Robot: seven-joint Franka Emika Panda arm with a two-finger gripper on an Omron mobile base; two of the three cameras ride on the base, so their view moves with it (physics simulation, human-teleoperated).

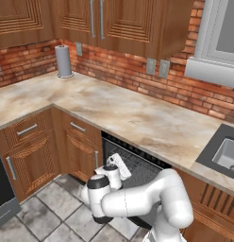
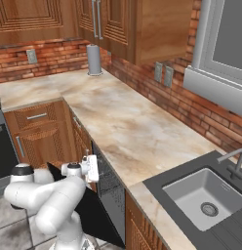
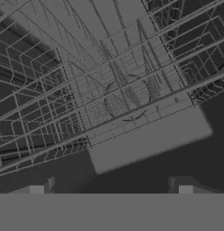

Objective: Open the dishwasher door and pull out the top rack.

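Black and swung down, the dishwasher door point(image 2: 89, 210) hangs open under the marble desk point(image 2: 132, 132), left of the sink point(image 2: 206, 195) in your right base view. Your gripper point(image 3: 111, 189) points into the opening beneath that desk, jaws spread wide and holding nothing. Grey wire of the top rack point(image 3: 86, 90) lies close ahead of the fingertips point(image 3: 37, 189), not touching them.

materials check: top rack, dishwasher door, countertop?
Top rack: thin grey wire, likely metal or coated; an open grid you can see through.
Dishwasher door: flat black panel, matte, could be plastic or painted metal; it hangs open.
Countertop: beige veined slab, looks like polished marble or a laminate copy; the render doesn't settle which.
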